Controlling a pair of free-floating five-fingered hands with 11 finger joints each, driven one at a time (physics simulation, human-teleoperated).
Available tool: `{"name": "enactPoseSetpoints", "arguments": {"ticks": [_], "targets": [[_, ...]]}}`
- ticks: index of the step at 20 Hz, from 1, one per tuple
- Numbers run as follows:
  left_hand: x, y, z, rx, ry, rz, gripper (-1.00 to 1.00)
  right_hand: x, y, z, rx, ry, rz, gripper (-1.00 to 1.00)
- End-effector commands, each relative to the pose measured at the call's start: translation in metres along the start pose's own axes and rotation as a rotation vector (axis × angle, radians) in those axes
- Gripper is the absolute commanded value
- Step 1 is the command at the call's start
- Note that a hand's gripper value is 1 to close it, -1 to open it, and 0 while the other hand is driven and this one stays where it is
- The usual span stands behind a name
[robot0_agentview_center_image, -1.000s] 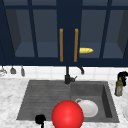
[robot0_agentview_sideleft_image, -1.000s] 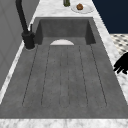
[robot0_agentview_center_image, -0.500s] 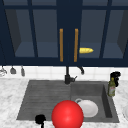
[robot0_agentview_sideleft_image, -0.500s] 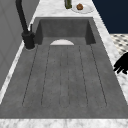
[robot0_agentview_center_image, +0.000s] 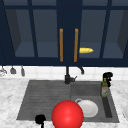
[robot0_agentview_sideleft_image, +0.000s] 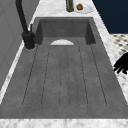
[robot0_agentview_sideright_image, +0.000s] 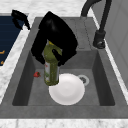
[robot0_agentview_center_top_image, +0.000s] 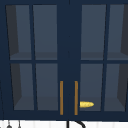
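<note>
My right hand (robot0_agentview_center_image: 107, 75) is shut on the neck of a green bottle (robot0_agentview_center_image: 104, 89), which it holds upright over the right end of the sink basin (robot0_agentview_center_image: 109, 110). From the right side, this hand (robot0_agentview_sideright_image: 55, 37) has its fingers curled round the top of the bottle (robot0_agentview_sideright_image: 51, 68), above a white plate (robot0_agentview_sideright_image: 67, 89) on the basin floor. My left hand (robot0_agentview_center_image: 40, 119) hangs idle by the sink's front edge, fingers relaxed, holding nothing. It shows as a hand (robot0_agentview_sideleft_image: 122, 64) in the left side view and as a hand (robot0_agentview_sideright_image: 19, 16) in the right side view.
A red ball (robot0_agentview_center_image: 67, 115) sits low in the front view beside the plate (robot0_agentview_center_image: 88, 108). The black faucet (robot0_agentview_center_image: 67, 77) stands at the back rim. A small red thing (robot0_agentview_sideright_image: 37, 74) lies in the basin. A plate with a brown item (robot0_agentview_sideleft_image: 80, 7) rests on the far counter. A yellow object (robot0_agentview_center_top_image: 86, 104) lies in the cabinet.
My right hand has carried the green bottle leftward, from over the right counter to above the basin's right end. The left hand has stayed still.
</note>
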Motion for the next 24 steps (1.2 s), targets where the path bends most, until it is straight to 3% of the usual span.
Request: {"name": "enactPoseSetpoints", "arguments": {"ticks": [1, 12, 18, 24], "targets": [[0.0, 0.0, 0.0, 0.0, 0.0, 0.0, 0.0, 0.028, 0.002, -0.005, -0.008, 0.018, -0.015, 1.0], [0.0, 0.0, 0.0, 0.0, 0.0, 0.0, 0.0, 0.103, 0.029, -0.045, -0.03, 0.024, -0.009, 1.0], [0.0, 0.0, 0.0, 0.0, 0.0, 0.0, 0.0, 0.133, 0.058, -0.073, -0.088, 0.054, 0.059, 1.0], [0.0, 0.0, 0.0, 0.0, 0.0, 0.0, 0.0, 0.133, 0.089, -0.078, -0.193, 0.027, 0.064, 1.0]]}}
